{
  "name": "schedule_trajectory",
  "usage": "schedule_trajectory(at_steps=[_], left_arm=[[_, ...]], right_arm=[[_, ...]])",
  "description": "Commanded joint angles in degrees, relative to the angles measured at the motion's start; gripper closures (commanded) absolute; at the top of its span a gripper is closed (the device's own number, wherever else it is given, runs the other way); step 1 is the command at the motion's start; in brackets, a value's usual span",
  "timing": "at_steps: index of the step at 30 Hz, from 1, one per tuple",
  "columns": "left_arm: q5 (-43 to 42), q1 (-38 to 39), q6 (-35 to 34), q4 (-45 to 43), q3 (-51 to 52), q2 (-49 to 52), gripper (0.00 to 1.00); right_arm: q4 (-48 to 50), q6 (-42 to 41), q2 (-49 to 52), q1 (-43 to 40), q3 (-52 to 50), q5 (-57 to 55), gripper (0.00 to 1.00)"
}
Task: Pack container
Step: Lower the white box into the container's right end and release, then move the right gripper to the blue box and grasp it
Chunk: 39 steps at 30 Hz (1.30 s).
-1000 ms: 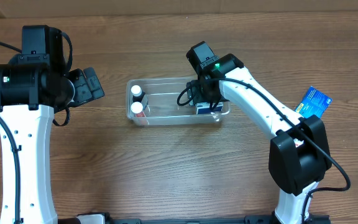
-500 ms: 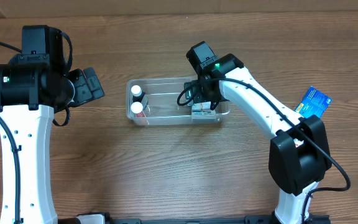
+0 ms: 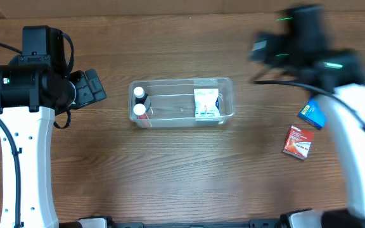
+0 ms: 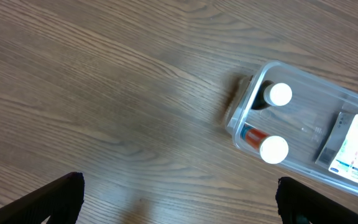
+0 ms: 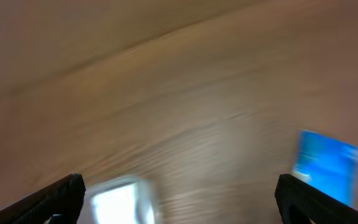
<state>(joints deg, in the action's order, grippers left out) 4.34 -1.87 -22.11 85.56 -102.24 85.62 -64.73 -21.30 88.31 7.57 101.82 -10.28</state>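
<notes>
Two robot arms work at a wooden bench [image 3: 182, 183], one on each side. Nearest the front edge, on the right, a small red box [image 3: 298, 142] lies flat on the wood. A blue box [image 3: 312, 114] sits a little farther back and near it.

In the middle of the bench is the container [image 3: 182, 120], a clear plastic tub with rounded corners, standing open-topped with its long side running left to right. At its left end two bottles stand upright side by side, both with white caps. The nearer one is a red-labelled bottle [image 3: 140, 110], and the farther one is a dark bottle [image 3: 139, 92]. Toward the right end a white box [image 3: 206, 102] with blue print lies flat on the tub floor.

The left end effector [image 4: 179, 200] hovers left of the container, near it but not touching. Its black fingers [image 4: 55, 202] are spread wide with only bare wood between them.

Farthest back, the right arm [image 3: 353, 101] shows only as a blur at the right corner. The right end effector [image 5: 179, 200] is also spread wide and holds nothing. Its smeared wrist view shows the blue box and a pale shape too blurred to identify.
</notes>
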Motion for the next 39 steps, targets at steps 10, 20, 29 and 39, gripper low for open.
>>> schedule_trajectory(at_steps=[10, 20, 29, 39], left_arm=[[0.5, -0.1, 1.3, -0.3, 0.6, -0.3, 0.0], [0.5, -0.1, 1.3, 0.1, 0.6, -0.3, 0.0], [-0.4, 0.0, 1.1, 0.1, 0.6, -0.3, 0.0], [-0.3, 0.0, 1.1, 0.1, 0.6, -0.3, 0.0]], right_arm=[[-4.0, -0.8, 17.9, -28.7, -4.4, 9.0, 0.0], [-1.6, 1.5, 34.2, -31.3, -4.4, 8.9, 0.0], [-0.8, 3.2, 39.9, -31.3, -4.4, 8.9, 0.0], [-1.0, 3.5, 40.7, -31.3, -4.4, 9.1, 0.0]])
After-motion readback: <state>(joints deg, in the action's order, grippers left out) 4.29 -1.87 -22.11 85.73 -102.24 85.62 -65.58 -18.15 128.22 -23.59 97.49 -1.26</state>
